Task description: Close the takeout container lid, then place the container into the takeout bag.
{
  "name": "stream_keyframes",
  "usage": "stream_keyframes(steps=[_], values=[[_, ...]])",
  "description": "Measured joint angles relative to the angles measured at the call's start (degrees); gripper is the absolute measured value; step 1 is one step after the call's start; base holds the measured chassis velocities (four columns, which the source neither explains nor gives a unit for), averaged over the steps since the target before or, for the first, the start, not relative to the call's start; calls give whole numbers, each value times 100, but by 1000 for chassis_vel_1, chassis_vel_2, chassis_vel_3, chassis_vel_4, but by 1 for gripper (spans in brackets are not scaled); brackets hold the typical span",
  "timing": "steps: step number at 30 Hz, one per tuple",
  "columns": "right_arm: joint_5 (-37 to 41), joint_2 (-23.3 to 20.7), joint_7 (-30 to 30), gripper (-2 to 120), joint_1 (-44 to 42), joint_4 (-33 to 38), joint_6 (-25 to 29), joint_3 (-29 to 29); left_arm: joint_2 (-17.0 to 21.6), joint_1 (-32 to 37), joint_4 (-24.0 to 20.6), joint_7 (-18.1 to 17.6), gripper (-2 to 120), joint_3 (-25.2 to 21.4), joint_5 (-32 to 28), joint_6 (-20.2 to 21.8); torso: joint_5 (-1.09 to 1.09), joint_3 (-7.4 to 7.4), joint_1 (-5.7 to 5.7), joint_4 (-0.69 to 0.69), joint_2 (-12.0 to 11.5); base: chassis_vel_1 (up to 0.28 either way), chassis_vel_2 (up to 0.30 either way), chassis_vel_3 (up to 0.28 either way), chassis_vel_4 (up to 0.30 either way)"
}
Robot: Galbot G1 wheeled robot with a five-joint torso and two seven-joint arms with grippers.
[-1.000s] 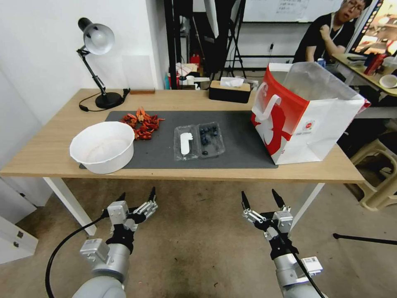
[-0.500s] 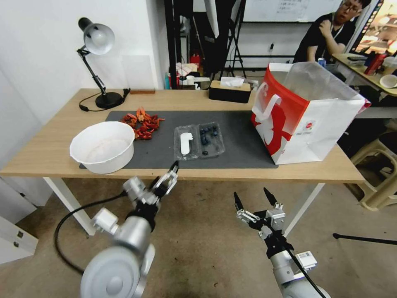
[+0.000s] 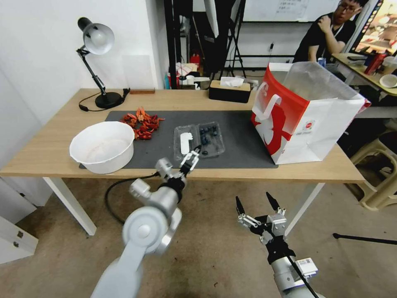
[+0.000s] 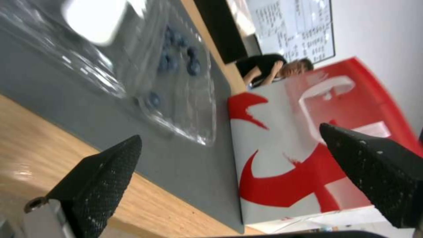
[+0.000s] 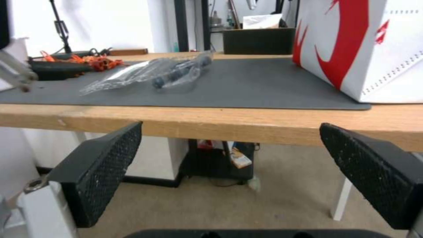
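Note:
The takeout container [image 3: 210,140] lies open and flat on the grey mat, with dark berries in its right half. Its lid [image 3: 185,143], the left half, bears a white oblong piece. My left gripper [image 3: 191,157] is open and hovers over the table's front edge, just short of the container's near rim and touching nothing. The left wrist view has the container [image 4: 176,76] and lid [image 4: 95,19] ahead of the spread fingers [image 4: 101,178]. The takeout bag [image 3: 306,116] stands open at the table's right end. My right gripper [image 3: 254,206] is held open in front of the table edge, facing the container [image 5: 167,72] and bag [image 5: 365,43].
A white bowl [image 3: 102,145] sits at the mat's left end with a pile of red crayfish [image 3: 142,122] behind it. A desk lamp [image 3: 97,41] and a black tissue box [image 3: 230,91] stand along the back. A plastic stool [image 3: 380,174] is beside the table's right end.
My left arm has risen slightly and swung forward and right, up to the container's near edge. The right gripper has stayed low, shifting only slightly.

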Motion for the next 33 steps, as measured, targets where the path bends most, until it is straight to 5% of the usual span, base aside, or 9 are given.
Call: stream_keyframes(steps=[16, 33], values=[[-66, 81, 26, 100, -2, -84, 41, 42, -164, -675, 811, -153, 100, 229, 138, -88, 0, 0, 0, 1, 0, 0, 0, 0, 0], [-40, 57, 31, 100, 22, -118, 74, 27, -207, -780, 1153, -193, 100, 177, 331, -169, 0, -1, 0, 1, 0, 0, 0, 0, 0]])
